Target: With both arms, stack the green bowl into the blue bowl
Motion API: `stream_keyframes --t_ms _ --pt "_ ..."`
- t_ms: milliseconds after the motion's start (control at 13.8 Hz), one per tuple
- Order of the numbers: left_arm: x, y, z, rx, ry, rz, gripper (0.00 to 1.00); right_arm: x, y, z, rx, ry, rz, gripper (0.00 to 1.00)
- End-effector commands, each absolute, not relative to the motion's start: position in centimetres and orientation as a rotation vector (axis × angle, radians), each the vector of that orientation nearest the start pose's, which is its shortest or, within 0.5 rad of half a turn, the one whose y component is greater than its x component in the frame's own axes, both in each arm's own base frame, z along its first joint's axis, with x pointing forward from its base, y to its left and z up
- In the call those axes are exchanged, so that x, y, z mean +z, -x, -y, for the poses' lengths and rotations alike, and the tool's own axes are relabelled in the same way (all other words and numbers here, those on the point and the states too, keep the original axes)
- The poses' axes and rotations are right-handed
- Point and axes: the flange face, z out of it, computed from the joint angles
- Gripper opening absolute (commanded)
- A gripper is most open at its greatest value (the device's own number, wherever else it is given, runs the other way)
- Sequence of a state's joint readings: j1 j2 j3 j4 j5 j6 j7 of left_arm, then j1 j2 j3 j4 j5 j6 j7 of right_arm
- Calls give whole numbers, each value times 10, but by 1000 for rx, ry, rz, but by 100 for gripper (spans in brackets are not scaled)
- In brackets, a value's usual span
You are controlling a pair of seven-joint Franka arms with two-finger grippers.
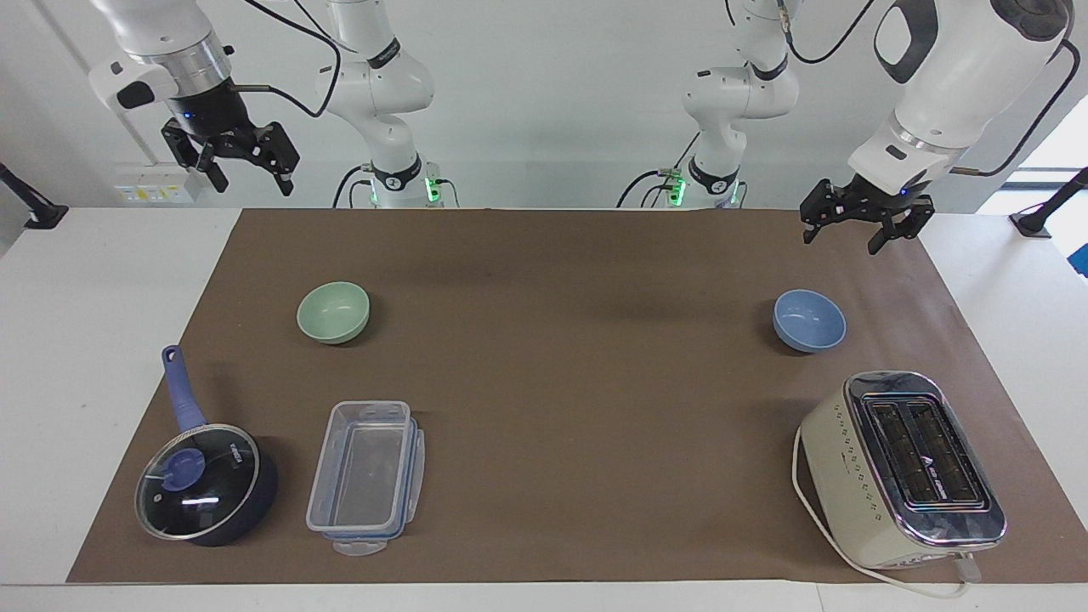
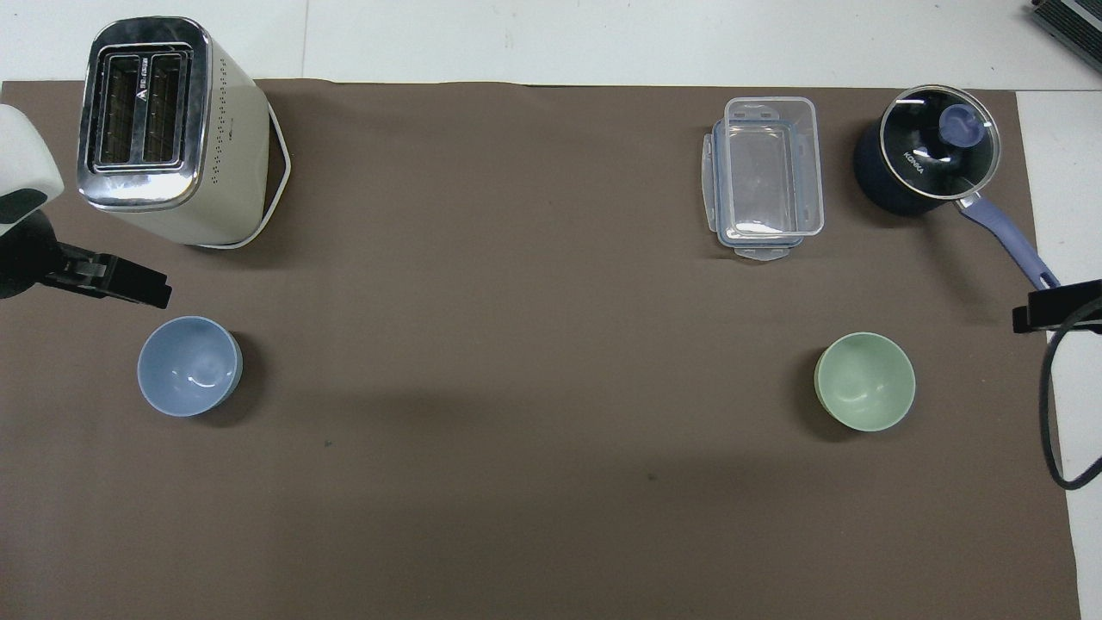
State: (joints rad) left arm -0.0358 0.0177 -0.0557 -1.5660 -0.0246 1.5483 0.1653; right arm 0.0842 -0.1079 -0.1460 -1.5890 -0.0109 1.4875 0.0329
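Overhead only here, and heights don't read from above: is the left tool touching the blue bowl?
Observer: No. The left tool hangs in the air, clear of the blue bowl, open and empty.
Operator: And the right one? I only see a black tip at my frame's edge.
Observer: The right tool is raised high, open and empty; the green bowl sits untouched on the mat.

Bright, even overhead light keeps both views sharp, with soft shadows on the brown mat [image 1: 561,408] and glare on the saucepan lid [image 1: 197,482].
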Motion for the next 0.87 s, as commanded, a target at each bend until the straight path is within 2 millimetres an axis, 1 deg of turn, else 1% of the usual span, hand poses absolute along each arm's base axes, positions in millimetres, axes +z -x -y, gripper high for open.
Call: stream_keyframes --t_ms 0,291,800 --pt "624 -551 53 62 3133 -385 100 666 -504 41 -18 3133 -130 100" --pt "623 -551 49 67 3135 -373 100 665 -504 41 -18 3133 -130 100" --pt "624 -552 48 50 3134 -377 100 666 -504 42 -18 3133 -132 100"
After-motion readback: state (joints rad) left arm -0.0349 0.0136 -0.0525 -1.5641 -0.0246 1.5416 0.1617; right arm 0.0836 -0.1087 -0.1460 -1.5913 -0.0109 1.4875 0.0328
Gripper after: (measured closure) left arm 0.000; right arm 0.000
